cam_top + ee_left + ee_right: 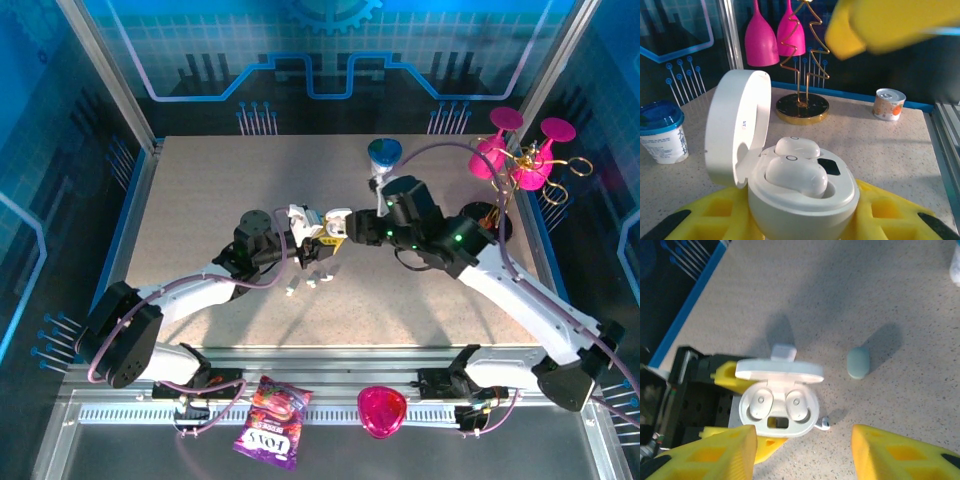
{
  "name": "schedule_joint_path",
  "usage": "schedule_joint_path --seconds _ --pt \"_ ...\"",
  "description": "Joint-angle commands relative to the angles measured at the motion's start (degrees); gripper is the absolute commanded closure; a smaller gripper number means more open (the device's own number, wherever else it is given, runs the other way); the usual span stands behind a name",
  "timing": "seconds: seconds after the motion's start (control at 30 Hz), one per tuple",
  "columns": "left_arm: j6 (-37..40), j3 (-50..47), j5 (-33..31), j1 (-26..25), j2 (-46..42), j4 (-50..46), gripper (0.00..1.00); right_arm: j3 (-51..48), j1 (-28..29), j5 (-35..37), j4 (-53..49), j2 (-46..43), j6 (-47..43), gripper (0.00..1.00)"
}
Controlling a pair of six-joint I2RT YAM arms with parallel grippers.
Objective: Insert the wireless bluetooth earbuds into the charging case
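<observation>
My left gripper (801, 220) is shut on the white charging case (802, 205), its yellow fingers (710, 215) on either side of the case's body. The lid (735, 130) stands open. Two white earbuds (795, 175) (798, 146) sit in the case's wells, seen from above as the left earbud (760, 405) and the right earbud (799, 406). My right gripper (805, 455) hangs just above the case (779, 412), open with nothing between its fingers. One loose stemmed earbud (824, 423) lies on the table beside the case. Two small cases lie below the grippers.
A pale pebble-shaped case (858, 363) and a small white case (783, 351) lie on the table nearby. A blue-lidded cup (660, 132), a gold tree stand (802, 107), pink goblets (520, 150) and a small can (889, 104) stand at the back right. A candy bag (272, 420) lies at the near edge.
</observation>
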Motion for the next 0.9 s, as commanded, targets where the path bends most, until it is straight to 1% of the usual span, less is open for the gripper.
schedule_joint_path --seconds 0.0,0.07,0.17,0.3,0.37,0.5,0.67,0.87 --pt "4.3 -1.2 5.0 0.2 -1.4 1.6 0.67 -0.6 -2.5 -2.4 2.0 -1.7 1.6 0.47" --pt "6.6 -1.2 6.5 0.2 -2.2 0.1 0.66 -0.3 -4.3 -4.0 2.1 -1.7 1.7 0.46" --pt "9.9 -0.3 8.5 0.2 -3.4 -4.5 0.67 1.0 -6.7 -7.4 1.8 -0.3 1.4 0.46" --pt "10.5 -0.3 9.6 0.3 -4.4 -4.8 0.68 4.2 -8.0 -9.5 -0.6 3.5 -0.8 0.46" --pt "10.3 -0.1 9.7 0.2 -4.5 -5.0 0.69 5.6 -8.0 -10.7 -1.7 5.3 -2.0 0.45" --pt "9.0 -0.2 8.0 0.3 -4.5 -3.0 0.68 6.3 -7.9 -13.4 -2.2 7.2 -3.1 0.44" --pt "6.6 -0.6 5.7 0.3 -4.6 0.2 0.69 4.4 -7.4 -15.5 -2.5 7.2 -3.5 0.43" --pt "4.3 -0.2 4.2 0.2 -3.8 2.0 0.70 1.8 -6.4 -15.3 -4.1 5.4 -4.2 0.42"
